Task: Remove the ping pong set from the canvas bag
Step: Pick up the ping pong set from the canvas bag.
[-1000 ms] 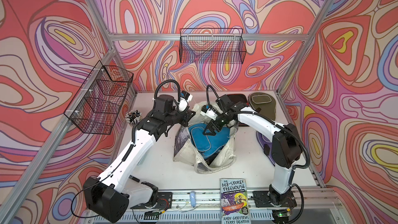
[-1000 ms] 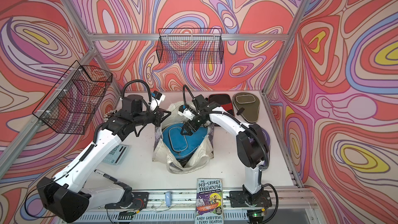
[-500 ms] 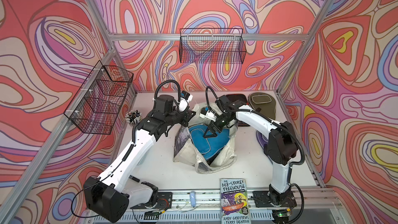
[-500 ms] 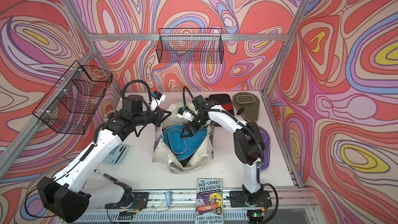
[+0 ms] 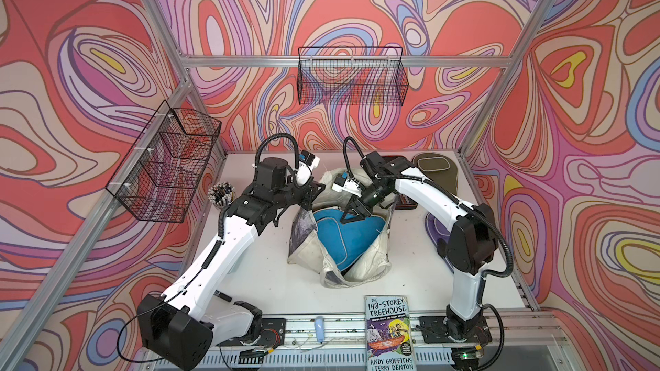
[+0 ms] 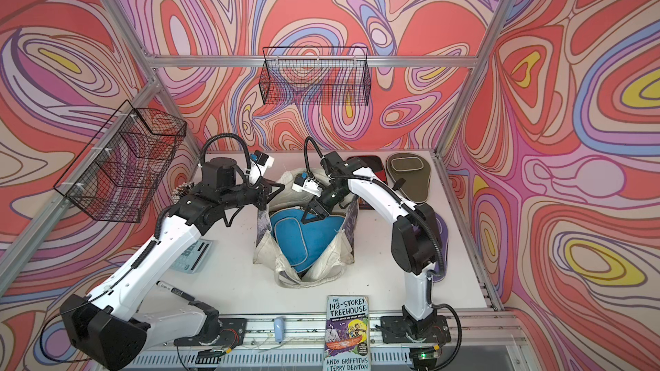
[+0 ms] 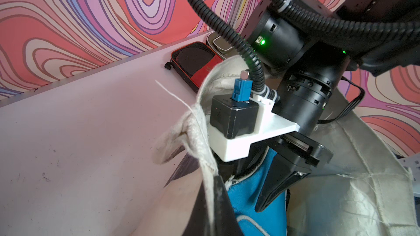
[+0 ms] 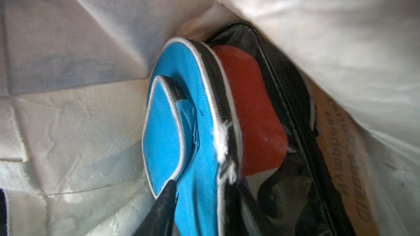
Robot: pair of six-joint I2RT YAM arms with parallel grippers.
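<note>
– Since it's padded cloth, how will the blue case (image 5: 343,240) handle?
– Light and floppy, I'd judge; take its zip edge. It stands inside the canvas bag (image 5: 362,270). The left gripper (image 5: 315,191) is pressed together on the bag's rim; the right gripper (image 5: 357,211) straddles the case, and I cannot tell whether it grips.
– Writing?
– On the book (image 5: 389,333) before the bag: "The 143-Storey Treehouse", Griffiths, Denton.

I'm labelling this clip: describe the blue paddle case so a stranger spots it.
Centred on the white table lies the cream canvas bag. The blue paddle case fills its mouth. Unlike the black-edged pack beside it, it is blue with pale piping.
</note>
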